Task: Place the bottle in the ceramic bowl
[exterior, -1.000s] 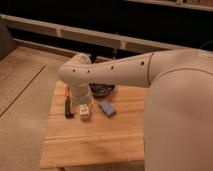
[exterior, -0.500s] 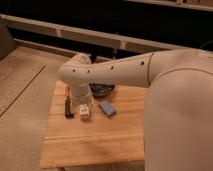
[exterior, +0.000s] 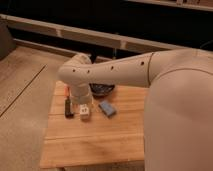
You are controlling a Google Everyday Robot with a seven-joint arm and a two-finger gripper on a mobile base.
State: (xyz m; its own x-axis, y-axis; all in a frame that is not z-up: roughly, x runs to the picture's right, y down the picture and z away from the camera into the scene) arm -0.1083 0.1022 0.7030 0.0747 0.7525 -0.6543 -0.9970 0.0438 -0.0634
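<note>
The small white-cream bottle (exterior: 85, 113) with dark marks stands on the wooden table (exterior: 95, 140), left of centre. The dark glossy ceramic bowl (exterior: 103, 90) sits behind it to the right, partly hidden by my white arm. My arm reaches in from the right and bends down over the table. My gripper (exterior: 81, 105) is at the end of the arm, above and clear of the bottle, largely hidden by the wrist.
A flat blue block (exterior: 106, 108) lies just right of the bottle. A slim dark object with an orange end (exterior: 68, 106) lies just left of it. Dark shelving runs behind the table, and bare floor lies to the left.
</note>
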